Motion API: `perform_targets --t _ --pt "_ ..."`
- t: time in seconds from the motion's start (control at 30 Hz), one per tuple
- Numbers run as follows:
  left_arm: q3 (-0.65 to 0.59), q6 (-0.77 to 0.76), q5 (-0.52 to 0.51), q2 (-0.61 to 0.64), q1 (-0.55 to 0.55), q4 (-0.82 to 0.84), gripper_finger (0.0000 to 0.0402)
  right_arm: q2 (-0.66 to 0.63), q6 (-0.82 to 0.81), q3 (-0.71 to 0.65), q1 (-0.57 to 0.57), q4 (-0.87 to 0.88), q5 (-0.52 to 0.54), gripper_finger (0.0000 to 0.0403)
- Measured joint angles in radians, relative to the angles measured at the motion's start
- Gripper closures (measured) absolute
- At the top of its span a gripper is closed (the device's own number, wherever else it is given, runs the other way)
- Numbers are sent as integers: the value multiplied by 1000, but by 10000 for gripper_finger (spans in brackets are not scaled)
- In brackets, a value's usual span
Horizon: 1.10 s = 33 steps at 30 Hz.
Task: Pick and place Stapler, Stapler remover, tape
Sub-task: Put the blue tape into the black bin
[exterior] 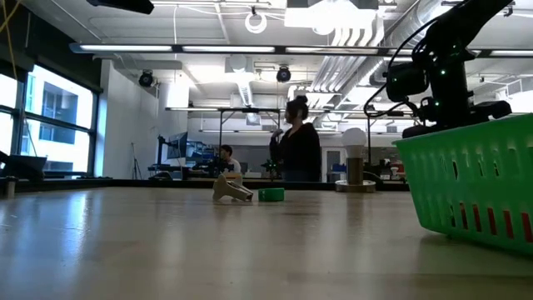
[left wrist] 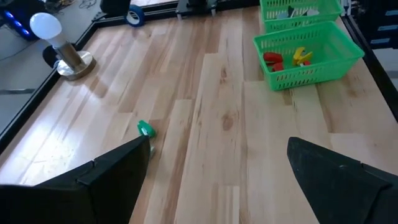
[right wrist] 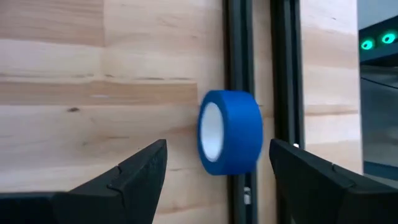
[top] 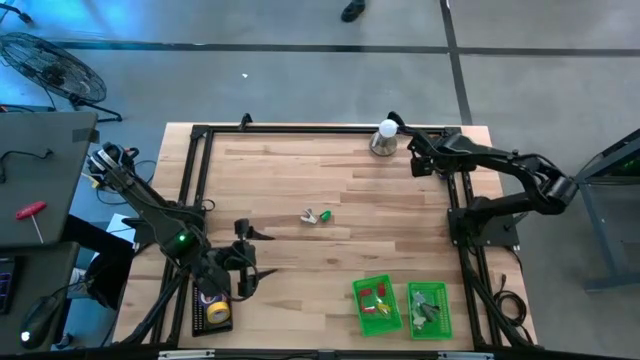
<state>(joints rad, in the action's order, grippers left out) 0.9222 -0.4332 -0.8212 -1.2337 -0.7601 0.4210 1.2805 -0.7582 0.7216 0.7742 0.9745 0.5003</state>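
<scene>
Your right gripper (right wrist: 217, 165) hangs open around a blue tape roll (right wrist: 230, 132); your left gripper (left wrist: 217, 168) waits open.

Open-plan lab or office: exposed ceiling ducts (exterior: 350, 58), strip lights, monitors (exterior: 187, 152) far behind the wooden table (exterior: 166, 242), one person seated, another standing.

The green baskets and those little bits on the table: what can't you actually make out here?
- Contents of the right basket: too small from above; cut off by the edge in the left wrist view.
- Small beige thing beside the green piece: too small to identify in any view.
- Blue tape roll: its far side is hidden in the right wrist view.
- Items in the left basket: only red and yellow shapes show.
</scene>
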Motion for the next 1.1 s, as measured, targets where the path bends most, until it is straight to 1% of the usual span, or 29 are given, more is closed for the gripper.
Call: perform_targets --t 0.47,0.7,1.1 --pt "-1 -12 15 -125 0 0 32 97 -8 0 33 -12 -17 128" --pt "-1 -12 46 -138 0 0 32 144 -19 0 45 -11 -10 128" --pt "0 -11 48 -138 0 0 32 148 -23 0 45 -5 0 128"
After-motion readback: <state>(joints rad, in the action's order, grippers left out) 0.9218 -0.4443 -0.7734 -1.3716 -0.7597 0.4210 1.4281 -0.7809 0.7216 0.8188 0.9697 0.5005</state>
